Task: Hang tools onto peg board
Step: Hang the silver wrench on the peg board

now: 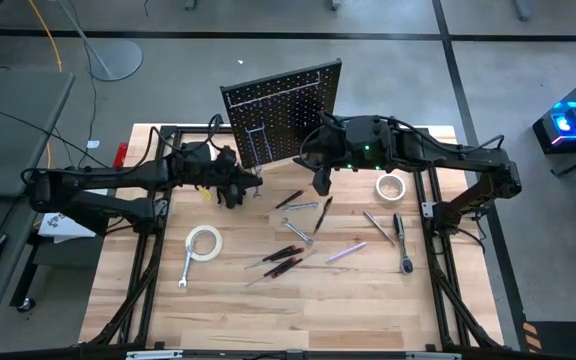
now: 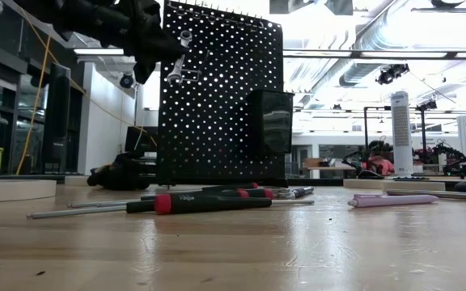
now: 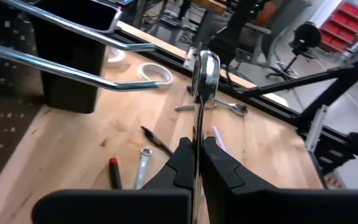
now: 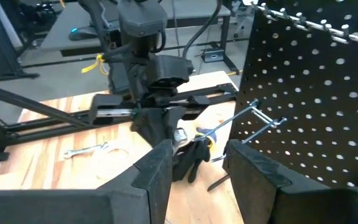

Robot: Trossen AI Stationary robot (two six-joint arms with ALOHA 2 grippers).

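The black peg board (image 1: 283,110) stands upright at the table's far edge, with a black bin (image 2: 269,121) on its front and wire hooks (image 3: 73,68) sticking out. My left gripper (image 1: 238,192) hangs just left of the board's front, shut on a silver wrench (image 3: 204,68). My right gripper (image 1: 321,185) hovers open in front of the board, nothing between its fingers (image 4: 197,168). Two white tape rolls (image 1: 204,243) (image 1: 392,187), screwdrivers (image 1: 278,260), a purple one (image 1: 346,252), a ratchet (image 1: 403,245) and more wrenches (image 1: 186,270) lie flat on the table. My left gripper pinches the wrench's shaft (image 3: 197,127) between its two fingers, which lie across it. The ring end (image 3: 205,62) sticks up above the fingers. The fingers come nearly level from the table's left. The wrench is lifted clear of the table, close to the hooks.
Black frame rails (image 1: 433,215) run along the table's left and right sides. The tools lie scattered over the table's middle; bare wood (image 1: 298,320) shows along the near edge. The room behind holds desks and shelves.
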